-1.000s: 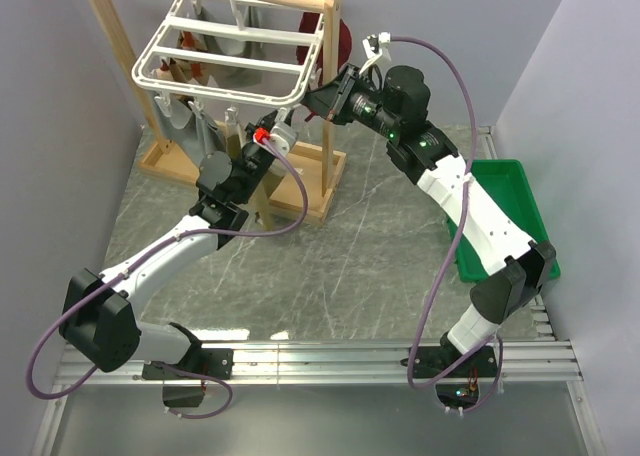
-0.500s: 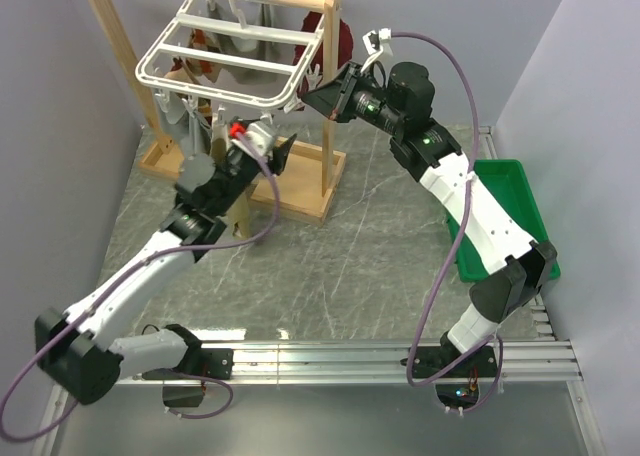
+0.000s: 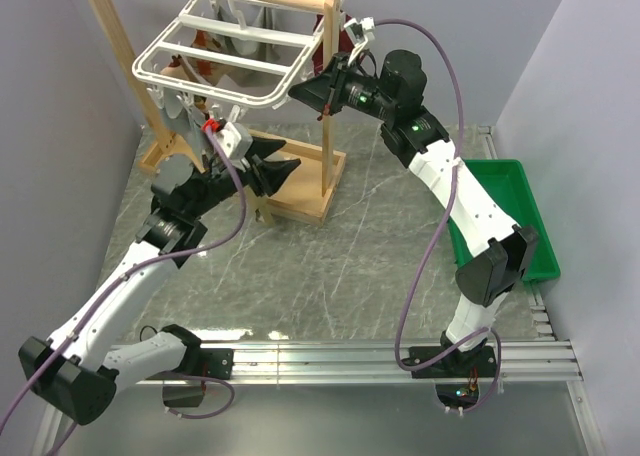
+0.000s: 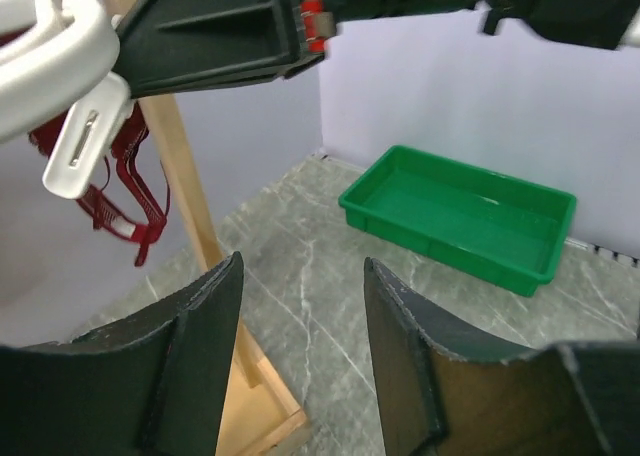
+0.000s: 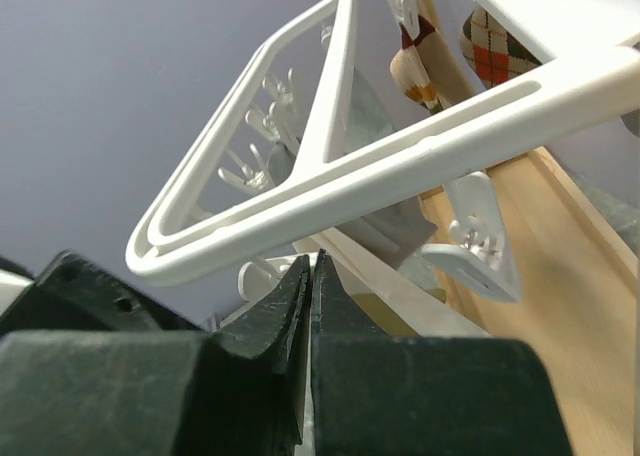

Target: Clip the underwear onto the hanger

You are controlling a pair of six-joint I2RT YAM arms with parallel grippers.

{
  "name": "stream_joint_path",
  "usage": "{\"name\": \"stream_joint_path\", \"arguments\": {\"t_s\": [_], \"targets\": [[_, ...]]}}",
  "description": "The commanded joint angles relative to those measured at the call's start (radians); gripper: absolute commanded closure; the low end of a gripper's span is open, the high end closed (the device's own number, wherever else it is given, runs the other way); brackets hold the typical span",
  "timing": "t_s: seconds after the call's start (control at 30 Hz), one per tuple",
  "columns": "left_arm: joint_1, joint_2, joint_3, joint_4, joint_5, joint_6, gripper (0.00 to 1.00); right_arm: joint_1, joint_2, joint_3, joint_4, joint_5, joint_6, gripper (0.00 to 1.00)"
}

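One hanger (image 3: 215, 89), one green tray (image 3: 520, 196), perhaps four garments (image 3: 240, 44)

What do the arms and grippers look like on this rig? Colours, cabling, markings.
On the left arm and right arm: white link shells, black joint housings, a purple cable looping along each. On the left gripper and right gripper: matte black wedge-shaped fingers. A red fitting sits at the left wrist; small green lights show on the right arm.

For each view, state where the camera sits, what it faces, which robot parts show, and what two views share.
Top external: above and behind, looking down at the hanger; both arms show.
Left wrist: faces the green tray; open left gripper shows.
Right wrist: looks up beneath the hanger; shut right gripper shows.
Shared: green tray, top and left wrist.
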Motion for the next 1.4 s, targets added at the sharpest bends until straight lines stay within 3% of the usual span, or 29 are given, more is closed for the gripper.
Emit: {"name": "stream_joint_path", "arguments": {"t_s": [0.0, 0.1, 0.23, 0.33, 0.63, 1.03, 1.17, 1.3, 1.37], "targets": [[-0.012, 0.034, 0.075, 0.025, -0.046, -0.016, 0.44, -0.002, -0.008, 0.055, 0.03, -0.062, -0.046, 1.0], [-0.012, 0.053, 0.06, 0.069, -0.181, 0.044, 0.44, -0.004, -0.011, 0.052, 0.007, -0.077, -0.064, 1.0], [-0.012, 0.05, 0.015, 0.212, -0.24, 0.177, 0.43, -0.002, -0.009, 0.056, -0.013, -0.104, -0.094, 1.0], [-0.012, 0.079, 0.027, 0.224, -0.293, 0.204, 0.44, -0.004, 0.0, 0.07, -0.033, -0.119, -0.104, 1.0], [-0.012, 0.142, 0.044, 0.285, -0.298, 0.308, 0.44, -0.002, 0.015, 0.101, -0.041, -0.148, -0.094, 1.0], [-0.013, 0.169, 0.05, 0.358, -0.28, 0.316, 0.53, -0.002, 0.038, 0.141, -0.081, -0.18, -0.092, 1.0], [-0.013, 0.166, 0.039, 0.378, -0.222, 0.323, 0.62, 0.002, 0.037, 0.139, -0.076, -0.185, -0.094, 1.0], [-0.013, 0.179, 0.053, 0.348, -0.2, 0.319, 0.82, 0.002, 0.035, 0.133, -0.058, -0.186, -0.071, 1.0], [-0.012, 0.18, 0.055, 0.341, -0.198, 0.32, 0.89, 0.004, 0.026, 0.126, -0.044, -0.173, -0.042, 0.77]]}}
